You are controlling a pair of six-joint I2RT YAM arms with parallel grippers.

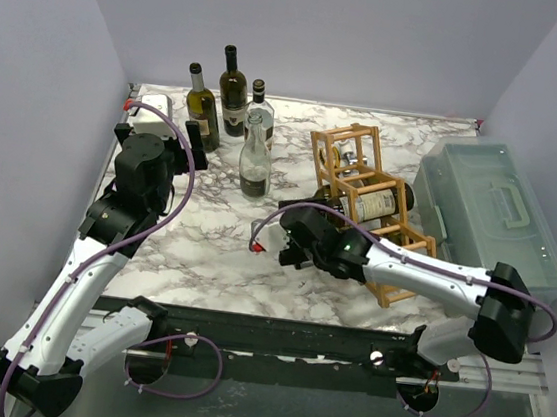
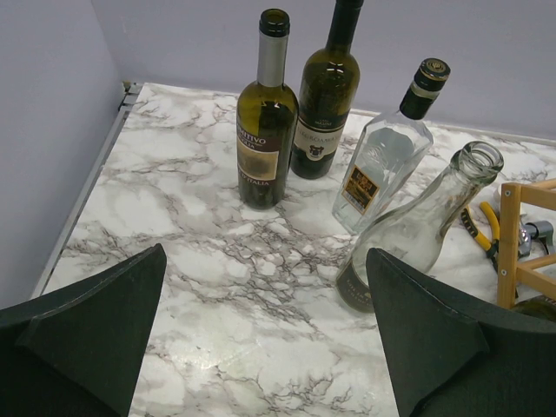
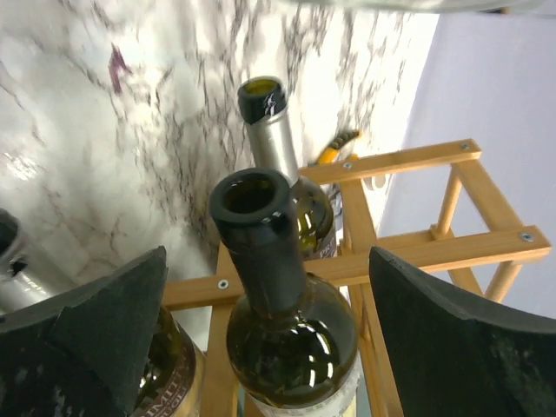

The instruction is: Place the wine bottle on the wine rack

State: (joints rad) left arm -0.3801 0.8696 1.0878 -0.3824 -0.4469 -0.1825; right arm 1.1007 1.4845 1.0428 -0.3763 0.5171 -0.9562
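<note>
Four bottles are seen upright on the marble table (image 2: 217, 287), across the upper half of the left wrist view: a silver-necked green bottle (image 2: 265, 148), a darker green bottle (image 2: 323, 104), a clear black-capped bottle (image 2: 382, 156) and a clear uncapped bottle (image 2: 417, 226). One pair of yellow-handled pliers (image 2: 482, 228) is seen at the right edge. One wooden wine rack (image 3: 400, 161) is present, and three bottles are counted in it. The wine bottle (image 3: 291, 339) lies in the rack at centre frame, with its open neck toward the camera. The right gripper (image 3: 267, 252) is spread wide, its fingers either side of that neck without touching it. The left gripper (image 2: 265, 252) is spread fully and grips nothing. One lidded plastic box (image 1: 490, 207) is seen at the right.
</note>
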